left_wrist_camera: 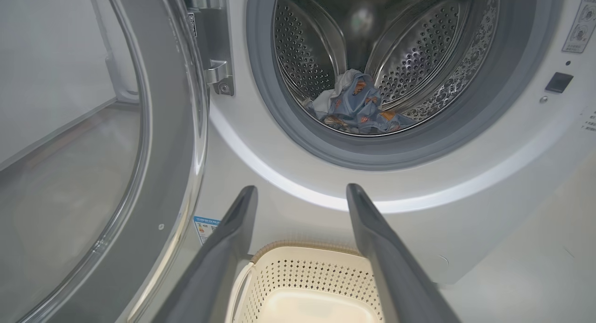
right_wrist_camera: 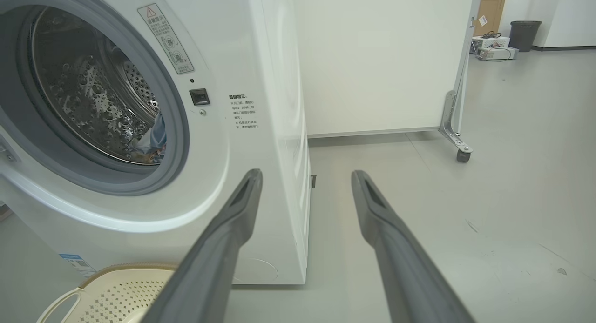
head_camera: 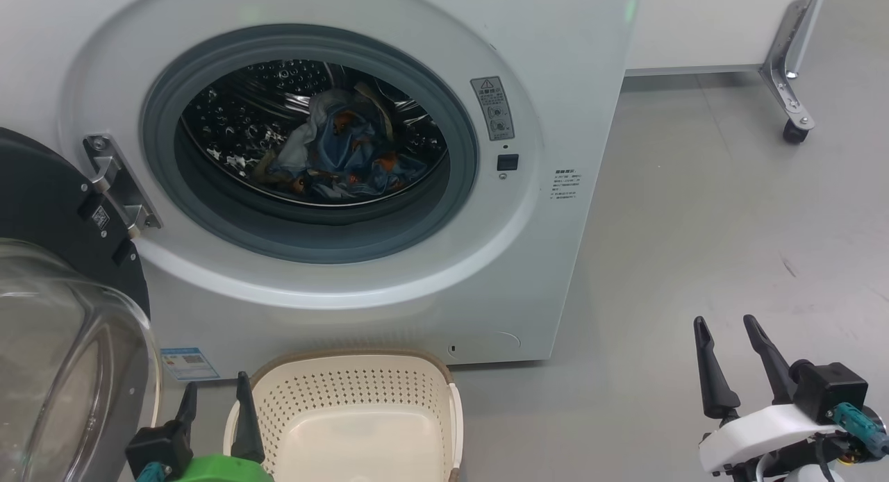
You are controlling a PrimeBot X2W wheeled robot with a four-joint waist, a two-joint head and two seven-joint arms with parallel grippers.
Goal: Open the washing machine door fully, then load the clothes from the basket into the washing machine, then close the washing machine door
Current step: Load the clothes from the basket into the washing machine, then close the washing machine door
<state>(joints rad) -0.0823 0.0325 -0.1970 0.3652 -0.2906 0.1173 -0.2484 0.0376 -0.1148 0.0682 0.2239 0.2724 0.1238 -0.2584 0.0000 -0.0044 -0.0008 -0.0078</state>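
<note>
The white washing machine [head_camera: 569, 65] stands with its door [head_camera: 62, 343] swung wide to the left, black rim and clear glass bowl showing. Light-blue printed clothes [head_camera: 340, 148] lie in the steel drum, also seen as clothes [left_wrist_camera: 358, 106] in the left wrist view. The cream basket [head_camera: 347, 385] sits on the floor before the machine, its inside bare. My left gripper [head_camera: 215, 388] is open at the basket's left rim, holding nothing. My right gripper [head_camera: 729, 326] is open over the floor to the right, holding nothing. Basket [left_wrist_camera: 307, 272] lies between the left fingers' view.
Grey floor stretches to the right of the machine. A white panel on a castor bracket [head_camera: 792, 114] stands behind at the right. A bin [right_wrist_camera: 524, 34] and boxes sit far off. The open door occupies the space at the left.
</note>
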